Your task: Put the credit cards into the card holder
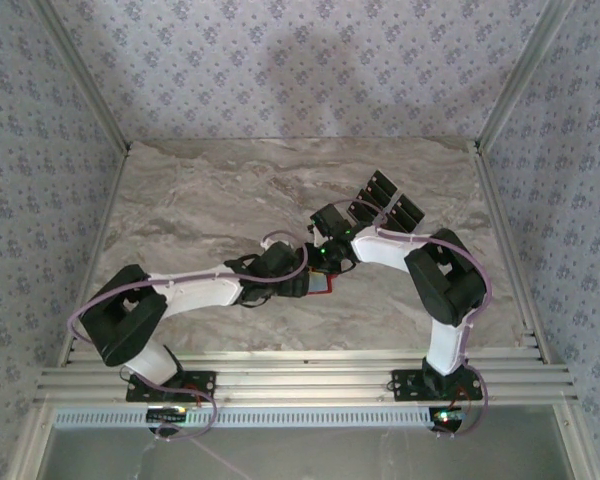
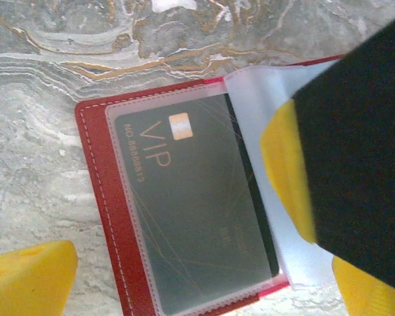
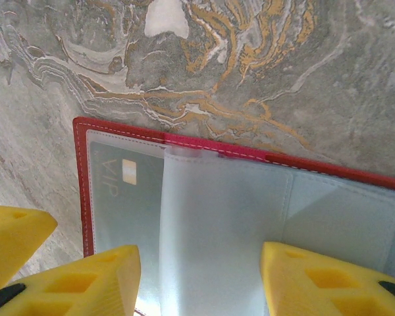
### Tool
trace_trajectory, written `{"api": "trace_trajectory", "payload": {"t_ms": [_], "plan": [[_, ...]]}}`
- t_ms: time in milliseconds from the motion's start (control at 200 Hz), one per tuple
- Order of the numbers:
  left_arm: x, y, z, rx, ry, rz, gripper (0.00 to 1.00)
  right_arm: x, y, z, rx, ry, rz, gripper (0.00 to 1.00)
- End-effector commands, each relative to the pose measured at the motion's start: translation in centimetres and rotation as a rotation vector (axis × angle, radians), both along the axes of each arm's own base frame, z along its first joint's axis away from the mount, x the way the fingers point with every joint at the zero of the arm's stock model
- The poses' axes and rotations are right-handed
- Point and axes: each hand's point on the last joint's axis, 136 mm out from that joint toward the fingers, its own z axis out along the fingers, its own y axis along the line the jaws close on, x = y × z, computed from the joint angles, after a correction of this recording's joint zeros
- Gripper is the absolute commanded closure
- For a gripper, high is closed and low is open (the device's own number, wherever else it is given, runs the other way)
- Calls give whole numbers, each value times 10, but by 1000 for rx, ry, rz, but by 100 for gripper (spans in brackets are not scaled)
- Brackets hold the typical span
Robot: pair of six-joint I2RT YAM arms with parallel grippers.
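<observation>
Surface (image 1: 200, 200): grey marbled slab with ochre veining, closed in by walls (image 1: 280, 60) papered in a small blue floral print. Ribbed metal rails (image 1: 300, 380) are laid along the lower edge.

Card holder (image 2: 102, 197): red, stitched and laid open flat on the surface, at the centre of the top view where the two arms meet. One dark card (image 2: 191, 217), lettered "VIP" with a gold chip, is lodged in the clear pocket (image 3: 112, 197) of its left half. A loose translucent sleeve (image 3: 210, 250) is spread across the fold.

Credit cards (image 1: 390, 205): a black set, laid in a slanted row in the upper right of the top view, well apart from the card holder.

Right gripper (image 3: 201, 283): fingers are spread, with the sleeve between them.

Left gripper (image 2: 197, 289): fingers are spread wide over the lower edge of the card holder.

Hard to make out: from above, the card holder is masked by both wrists, with a red sliver left visible. Its right half is cut off by the frame edge in the right wrist view. The count of loose cards cannot be told.
</observation>
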Motion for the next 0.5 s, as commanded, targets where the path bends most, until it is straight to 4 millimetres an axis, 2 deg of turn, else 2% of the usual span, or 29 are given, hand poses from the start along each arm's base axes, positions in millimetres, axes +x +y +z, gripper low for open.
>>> {"api": "trace_trajectory", "payload": {"t_ms": [0, 320, 495], "plan": [[8, -4, 3, 12, -26, 19, 0, -12, -4, -12, -26, 55, 1, 46], [1, 6, -21, 54, 17, 38, 0, -7, -6, 3, -3, 33, -12, 46], [0, 7, -25, 50, 24, 44, 0, -2, -12, 17, 10, 4, -37, 46]]}}
